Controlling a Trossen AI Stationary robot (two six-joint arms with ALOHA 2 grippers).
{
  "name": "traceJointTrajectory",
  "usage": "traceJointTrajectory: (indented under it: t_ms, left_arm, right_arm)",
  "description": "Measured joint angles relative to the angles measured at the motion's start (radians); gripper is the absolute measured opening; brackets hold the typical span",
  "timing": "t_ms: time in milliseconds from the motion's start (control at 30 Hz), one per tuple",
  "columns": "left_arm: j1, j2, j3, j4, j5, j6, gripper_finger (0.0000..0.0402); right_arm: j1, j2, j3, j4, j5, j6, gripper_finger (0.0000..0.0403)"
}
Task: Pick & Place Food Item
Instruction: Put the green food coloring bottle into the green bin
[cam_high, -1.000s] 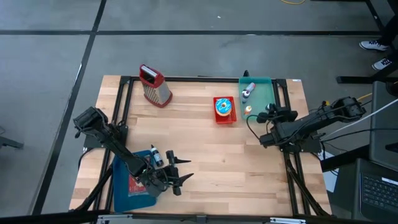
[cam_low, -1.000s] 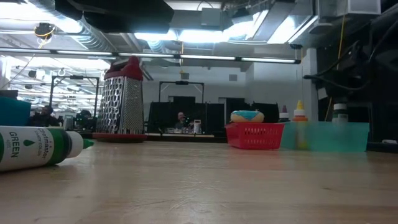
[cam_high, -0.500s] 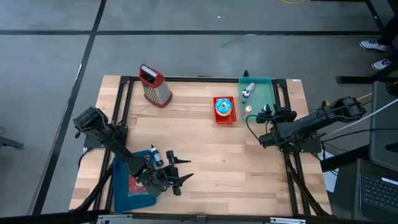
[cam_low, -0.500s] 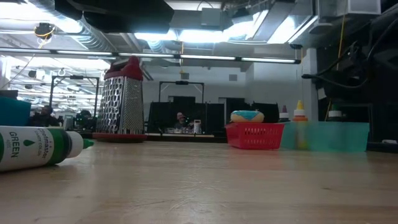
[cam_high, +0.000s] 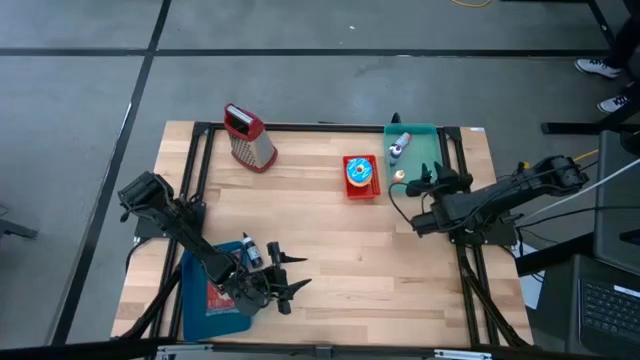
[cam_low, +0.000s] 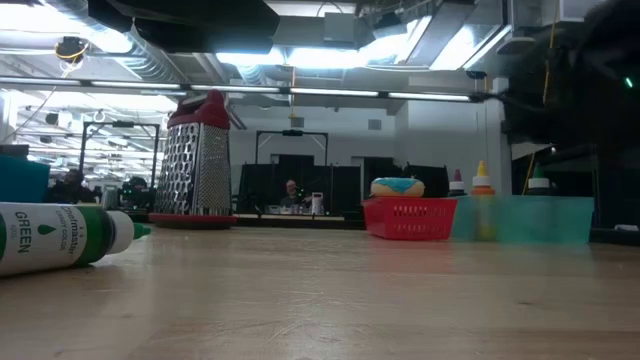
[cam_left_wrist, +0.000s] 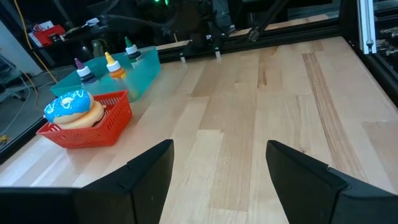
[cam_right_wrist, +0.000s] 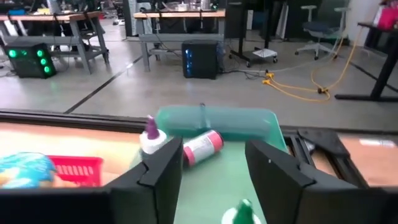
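A doughnut with blue icing (cam_high: 360, 171) lies in a red basket (cam_high: 361, 190) at the table's far middle, also in the left wrist view as the doughnut (cam_left_wrist: 73, 109). My right gripper (cam_high: 420, 180) stands open over the near end of a teal bin (cam_high: 422, 140) beside the basket. Between its fingers the right wrist view shows a pink-labelled bottle (cam_right_wrist: 202, 146) lying in the bin, a purple-capped bottle (cam_right_wrist: 151, 134) and a green cap (cam_right_wrist: 242, 214). My left gripper (cam_high: 300, 271) waits open near the front left, pointing across the table to the right.
A metal grater with a red top (cam_high: 248, 137) stands at the far left. A blue tray (cam_high: 200, 300) lies at the front left under the left arm, with a green bottle (cam_low: 60, 237) lying beside it. Bare wood lies between the arms.
My right gripper has opened and drawn up and a little toward the far edge over the teal bin. In the low view the green-capped bottle in the bin has sunk slightly and now stands still. The left arm has kept still.
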Motion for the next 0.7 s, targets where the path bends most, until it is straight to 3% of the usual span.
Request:
traceJointTrajectory:
  t_ms: [233,367,567,633,700]
  left_arm:
    - [0.0,0.0,0.0,0.0,0.0,0.0,0.0251]
    - [0.0,0.0,0.0,0.002,0.002,0.0,0.0251]
    - [0.0,0.0,0.0,0.064,0.023,0.046,0.0251]
    - [0.0,0.0,0.0,0.083,0.031,0.059,0.0251]
    - [0.0,0.0,0.0,0.096,0.051,0.063,0.0251]
  right_arm:
    - [0.02,0.0,0.217,-0.005,0.011,-0.286,0.0164]
    - [0.095,0.0,0.352,0.129,0.009,-0.608,0.0164]
    - [0.239,0.0,0.514,0.609,-0.008,-1.347,0.0164]
    - [0.275,0.0,0.522,0.836,-0.083,-1.613,0.0164]
    - [0.296,0.0,0.521,1.042,-0.265,-1.837,0.0164]
